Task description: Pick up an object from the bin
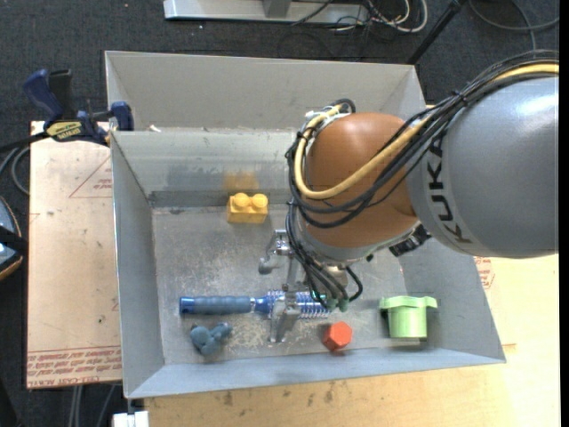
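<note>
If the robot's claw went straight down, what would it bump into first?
Probably the long blue brush: the gripper points down over its bristly end, though depth is hard to judge.

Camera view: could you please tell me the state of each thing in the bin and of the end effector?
end effector: open, low over the blue brush's bristle end
blue brush: lying flat along the front
yellow brick: loose, at the back
green flanged cap: loose, right side
red block: loose, front
small blue piece: loose, front left
</note>
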Controlling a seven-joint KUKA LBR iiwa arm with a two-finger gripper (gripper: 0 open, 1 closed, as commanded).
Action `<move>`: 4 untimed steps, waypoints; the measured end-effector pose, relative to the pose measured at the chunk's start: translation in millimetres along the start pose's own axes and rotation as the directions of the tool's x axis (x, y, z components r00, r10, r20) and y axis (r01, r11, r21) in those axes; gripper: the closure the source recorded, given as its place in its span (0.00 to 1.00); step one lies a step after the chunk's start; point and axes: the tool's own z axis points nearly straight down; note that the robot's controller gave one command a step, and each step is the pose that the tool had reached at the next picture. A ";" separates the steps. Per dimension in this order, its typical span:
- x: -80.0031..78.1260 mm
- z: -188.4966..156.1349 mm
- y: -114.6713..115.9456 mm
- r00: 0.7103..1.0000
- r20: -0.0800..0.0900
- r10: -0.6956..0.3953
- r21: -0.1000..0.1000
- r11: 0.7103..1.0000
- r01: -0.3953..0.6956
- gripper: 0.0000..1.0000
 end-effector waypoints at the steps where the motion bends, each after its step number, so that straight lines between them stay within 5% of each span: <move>1: -13.5 144.5 -32.2 0.998 0.023 0.057 -0.007 0.998 -0.057 0.00; 2: -13.2 142.0 -31.4 0.998 0.023 0.055 -0.007 0.998 -0.054 1.00; 3: -38.2 23.1 -45.1 0.999 0.017 0.049 -0.003 0.999 -0.049 1.00; 4: -58.6 -41.3 -24.0 0.969 0.014 -0.249 0.001 0.969 0.249 1.00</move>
